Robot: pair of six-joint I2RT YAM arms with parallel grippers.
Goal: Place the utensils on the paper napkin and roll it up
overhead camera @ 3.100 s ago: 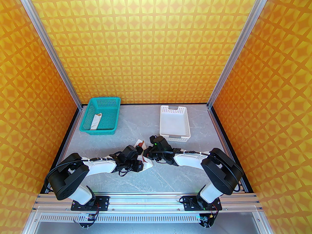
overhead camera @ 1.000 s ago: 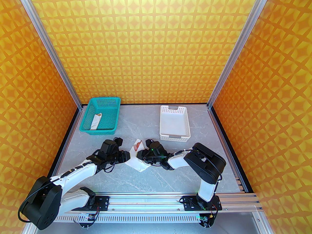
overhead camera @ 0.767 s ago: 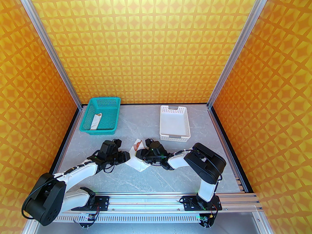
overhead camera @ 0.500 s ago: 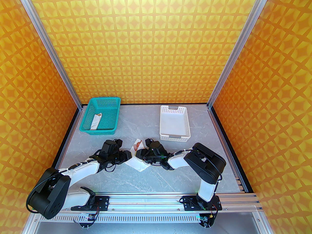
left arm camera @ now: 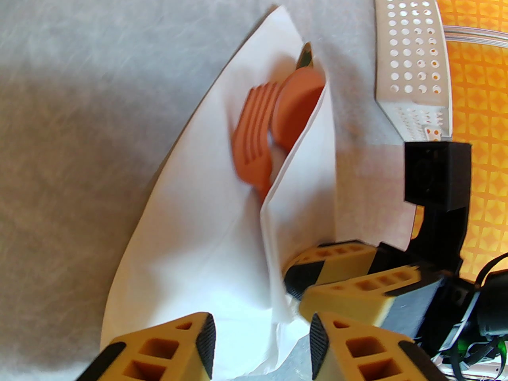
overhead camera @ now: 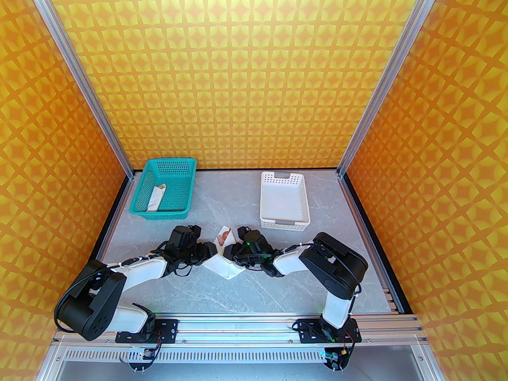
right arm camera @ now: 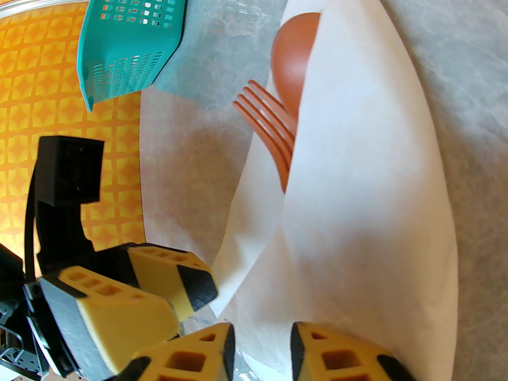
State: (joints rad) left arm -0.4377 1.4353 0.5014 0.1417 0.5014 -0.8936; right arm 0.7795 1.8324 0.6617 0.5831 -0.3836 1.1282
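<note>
Worktop: a grey marbled worktop [overhead camera: 254,292] carries everything, with orange patterned walls on three sides.
Napkin: the thin white paper napkin [overhead camera: 222,267] lies near the middle of the worktop, between the two arms and nearer their bases than either basket. Its right side is folded up and over the utensils as a raised flap. Its left side lies flat.
Spoon: the reddish-brown round-bowled spoon [left arm camera: 298,95] lies on the napkin with its bowl toward the far end, partly under the flap.
Fork: the orange fork [left arm camera: 254,137] lies just left of the spoon, its tines beside the bowl and its handle hidden by the flap.
Knife: the slim knife [left arm camera: 305,56] shows as a dark tip beyond the spoon bowl, and the paper covers the rest.
Left tool: the yellow-and-black two-finger left tool [left arm camera: 260,345] sits low at the napkin's near left edge. Its fingers stand a moderate way apart, and the flap's crease runs into the gap, clear of both pads.
Right tool: the matching right tool [right arm camera: 262,349] faces it from the right, tips almost meeting. Its gap is narrow and the foot of the flap runs into it. I cannot tell whether the pads pinch the paper.
Teal basket: a teal perforated plastic basket [overhead camera: 160,212] stands at the far left. A slim white paper tube with a tan tip [overhead camera: 155,197] lies on its floor.
White basket: a white perforated plastic basket [overhead camera: 283,224] stands at the far right of centre, just beyond the right tool.
</note>
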